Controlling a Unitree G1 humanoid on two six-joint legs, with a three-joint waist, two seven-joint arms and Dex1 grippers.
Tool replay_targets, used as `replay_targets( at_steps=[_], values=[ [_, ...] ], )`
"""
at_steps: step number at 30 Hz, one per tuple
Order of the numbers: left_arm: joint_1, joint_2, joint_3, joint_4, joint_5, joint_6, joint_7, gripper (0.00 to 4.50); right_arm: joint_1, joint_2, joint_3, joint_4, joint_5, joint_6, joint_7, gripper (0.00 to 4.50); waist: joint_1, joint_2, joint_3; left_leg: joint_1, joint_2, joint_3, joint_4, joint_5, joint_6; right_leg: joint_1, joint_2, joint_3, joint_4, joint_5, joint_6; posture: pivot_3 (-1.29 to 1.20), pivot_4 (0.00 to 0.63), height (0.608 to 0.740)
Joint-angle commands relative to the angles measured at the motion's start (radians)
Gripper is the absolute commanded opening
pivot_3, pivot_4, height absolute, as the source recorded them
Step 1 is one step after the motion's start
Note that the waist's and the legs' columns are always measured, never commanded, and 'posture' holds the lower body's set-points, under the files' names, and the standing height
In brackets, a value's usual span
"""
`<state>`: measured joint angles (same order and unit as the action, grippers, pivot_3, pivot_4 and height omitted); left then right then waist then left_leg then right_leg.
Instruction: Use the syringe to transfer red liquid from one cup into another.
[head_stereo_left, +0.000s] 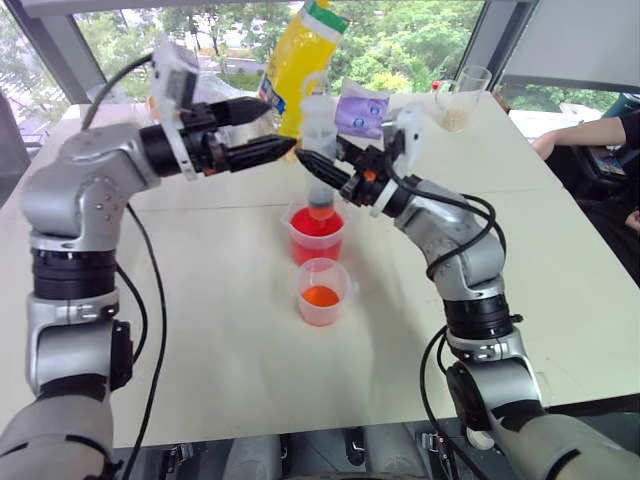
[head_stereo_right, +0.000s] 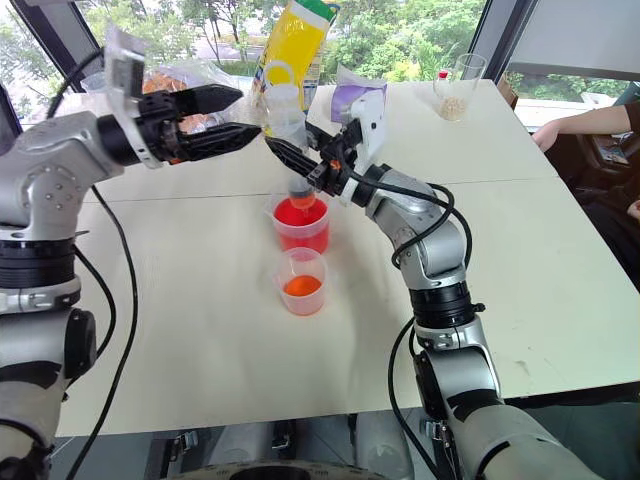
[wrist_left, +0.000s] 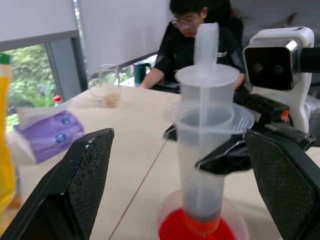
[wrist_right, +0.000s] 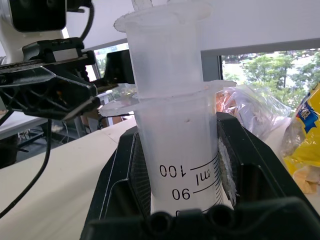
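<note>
My right gripper (head_stereo_left: 322, 160) is shut on the barrel of the syringe (head_stereo_left: 319, 120) and holds it upright. The syringe's orange-red tip (wrist_left: 200, 223) dips into the larger cup (head_stereo_left: 316, 240), at the surface of the red liquid (head_stereo_left: 316, 224). The barrel (wrist_right: 172, 125) looks clear between the right fingers. My left gripper (head_stereo_left: 280, 125) stands open just left of the plunger's top, and its pads (wrist_left: 80, 185) stop just short of the syringe. The smaller cup (head_stereo_left: 322, 292), with orange-red liquid, stands just in front of the larger one.
The cups stand on a white table (head_stereo_left: 200, 330). Behind the syringe are a yellow bag (head_stereo_left: 300, 50), a purple tissue pack (head_stereo_left: 362, 108) and a clear cup with beige grains (head_stereo_left: 455, 108). A person (head_stereo_left: 590, 135) sits at the table's far right.
</note>
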<state>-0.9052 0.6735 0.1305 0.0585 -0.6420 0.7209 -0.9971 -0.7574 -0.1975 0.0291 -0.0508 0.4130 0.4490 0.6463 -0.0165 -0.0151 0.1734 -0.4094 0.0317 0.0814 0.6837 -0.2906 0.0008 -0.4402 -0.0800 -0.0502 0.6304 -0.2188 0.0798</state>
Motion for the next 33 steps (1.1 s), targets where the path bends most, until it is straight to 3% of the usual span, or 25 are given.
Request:
replay_targets(
  at_steps=[1, 8, 11, 21, 27, 33],
  values=[
    [0.008, 0.043, 0.047, -0.018, -0.019, 0.015, -0.008, 4.22, -0.047, -0.027, -0.053, -0.12, 0.093, 0.055, 0.012, 1.41, 0.001, 0.0, 0.0, 0.0, 0.0, 0.0, 0.0, 0.0, 0.0, 0.0, 0.0, 0.0, 0.0, 0.0, 0.0, 0.0, 0.15, 0.74],
    [0.03, 0.065, 0.047, -0.03, -0.038, 0.04, -0.024, 4.22, -0.05, -0.108, -0.146, -0.315, 0.417, 0.319, 0.016, 1.41, 0.004, 0.0, 0.0, 0.0, 0.0, 0.0, 0.0, 0.0, 0.0, 0.0, -0.001, 0.0, 0.0, 0.0, 0.0, 0.0, 0.15, 0.74],
    [0.031, 0.056, 0.036, -0.043, -0.053, 0.046, -0.034, 4.22, -0.012, -0.146, -0.132, -0.352, 0.467, 0.37, 0.025, 1.41, 0.003, 0.0, 0.0, 0.0, 0.0, 0.0, 0.0, 0.0, 0.0, 0.0, 0.0, 0.0, 0.0, 0.0, 0.0, 0.0, 0.15, 0.74],
    [0.035, 0.048, 0.036, -0.134, -0.159, 0.141, -0.072, 4.22, 0.157, -0.185, -0.015, -0.399, 0.388, 0.302, 0.069, 1.41, 0.003, 0.0, 0.0, 0.0, 0.0, 0.0, 0.0, 0.0, 0.0, 0.0, 0.0, 0.0, 0.0, 0.0, 0.0, 0.0, 0.15, 0.74],
    [0.016, 0.073, 0.085, -0.182, -0.309, 0.257, -0.098, 4.22, 0.18, -0.185, 0.011, -0.389, 0.354, 0.27, 0.076, 1.41, 0.002, 0.0, 0.0, 0.0, 0.0, -0.001, 0.0, 0.0, 0.0, 0.0, 0.0, 0.0, 0.0, 0.0, 0.0, 0.0, 0.15, 0.74],
    [-0.002, 0.08, 0.072, -0.192, -0.341, 0.268, -0.095, 4.22, 0.179, -0.183, 0.021, -0.37, 0.335, 0.253, 0.084, 1.41, 0.005, -0.001, 0.0, 0.0, 0.0, -0.001, 0.0, 0.0, 0.0, 0.001, 0.0, 0.0, 0.0, 0.0, 0.0, 0.0, 0.15, 0.74]
  ],
)
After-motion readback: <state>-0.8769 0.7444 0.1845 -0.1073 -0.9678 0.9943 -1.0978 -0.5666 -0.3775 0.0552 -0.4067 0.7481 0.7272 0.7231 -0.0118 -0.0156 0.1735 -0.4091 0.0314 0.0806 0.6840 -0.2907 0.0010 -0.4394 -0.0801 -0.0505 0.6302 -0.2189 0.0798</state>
